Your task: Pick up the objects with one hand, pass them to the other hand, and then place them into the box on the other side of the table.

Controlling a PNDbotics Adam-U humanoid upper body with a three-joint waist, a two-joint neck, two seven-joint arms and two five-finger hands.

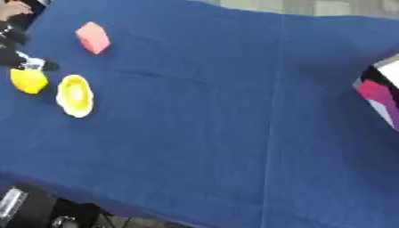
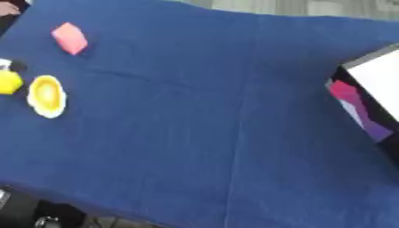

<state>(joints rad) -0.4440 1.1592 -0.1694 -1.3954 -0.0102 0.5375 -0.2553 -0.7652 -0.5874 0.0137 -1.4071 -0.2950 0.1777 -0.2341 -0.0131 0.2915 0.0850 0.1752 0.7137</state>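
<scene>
Creased blue cloth, ruffled yellow dish, pink block

A matt blue cloth with soft creases covers the table. The pink block looks dull and smooth, like foam or plastic. The yellow dish and yellow lump appear smooth plastic. The box shows flat white card.

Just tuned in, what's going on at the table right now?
The robot's left hand is at the table's left edge, open above a yellow object, not gripping it. Beside that lies a yellow ring-shaped piece, with a pink block farther back, both untouched on the blue cloth. The box waits at the right edge. The right hand is out of view.
</scene>
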